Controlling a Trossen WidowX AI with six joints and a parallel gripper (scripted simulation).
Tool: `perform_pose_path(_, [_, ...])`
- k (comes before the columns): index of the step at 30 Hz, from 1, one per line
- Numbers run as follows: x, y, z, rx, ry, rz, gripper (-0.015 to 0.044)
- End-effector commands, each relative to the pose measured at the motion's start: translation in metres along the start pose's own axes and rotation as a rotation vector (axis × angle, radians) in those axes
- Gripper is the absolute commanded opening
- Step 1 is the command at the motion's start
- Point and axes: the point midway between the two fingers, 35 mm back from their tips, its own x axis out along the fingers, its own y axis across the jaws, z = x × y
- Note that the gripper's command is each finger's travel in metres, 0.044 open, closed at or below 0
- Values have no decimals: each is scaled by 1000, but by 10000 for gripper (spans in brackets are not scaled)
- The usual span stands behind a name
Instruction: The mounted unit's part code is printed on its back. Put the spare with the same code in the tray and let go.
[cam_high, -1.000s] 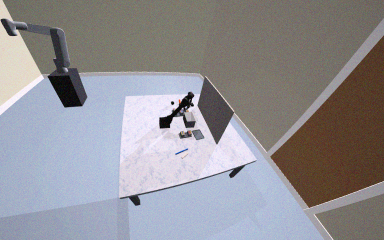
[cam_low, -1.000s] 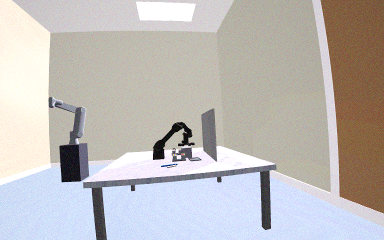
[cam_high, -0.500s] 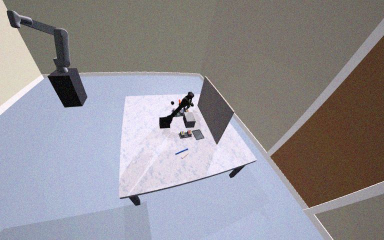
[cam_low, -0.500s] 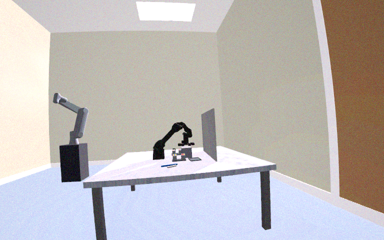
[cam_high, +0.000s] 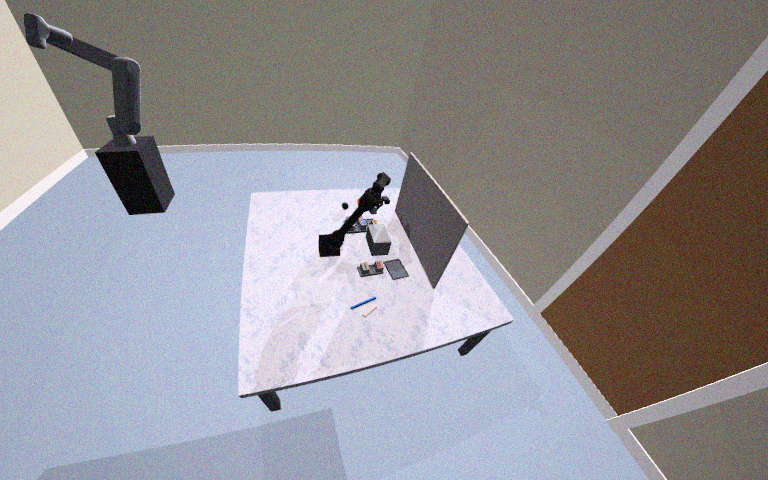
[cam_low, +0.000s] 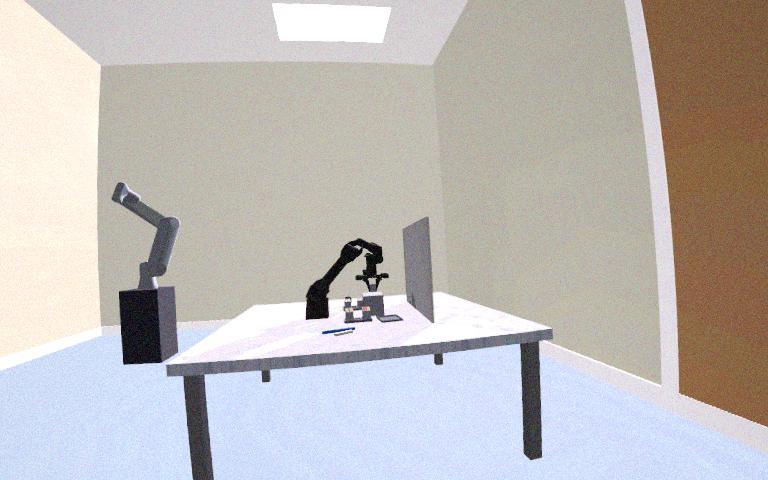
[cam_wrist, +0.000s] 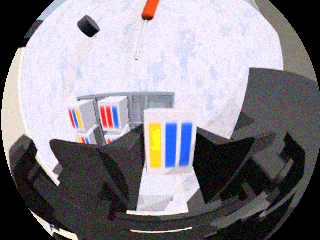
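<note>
My gripper (cam_wrist: 164, 126) (cam_low: 372, 286) is shut on a white block (cam_wrist: 171, 116) whose face shows yellow, blue and blue stripes. It holds the block upright, raised over the far rack (cam_wrist: 150, 93) (cam_high: 355, 229). That rack bears several other striped blocks, one with red, red and blue stripes (cam_wrist: 112, 114) and one with red, blue and yellow stripes (cam_wrist: 77, 117); open compartments show behind the held block. The flat dark tray (cam_high: 396, 269) (cam_low: 389, 318) lies in front of the grey box, beside the near rack. I cannot make out the mounted unit's code.
A grey box (cam_high: 378, 242) (cam_low: 373, 304) stands between the racks. The near rack (cam_high: 370, 272) bears striped blocks. A tall dark panel (cam_high: 432, 226) (cam_low: 417, 266) stands beside them. A blue pen (cam_high: 363, 302), a beige stick (cam_high: 369, 311), a black cylinder (cam_wrist: 88, 26) and an orange-handled tool (cam_wrist: 150, 9) lie about.
</note>
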Motion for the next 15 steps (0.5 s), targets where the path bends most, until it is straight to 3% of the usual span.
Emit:
perform_pose_path(1, [-10, 1, 0, 4, -4, 5, 0])
perform_pose_path(6, [-9, 1, 0, 0, 0, 0, 0])
perform_pose_path(15, [-43, 3, -4, 4, -4, 5, 0])
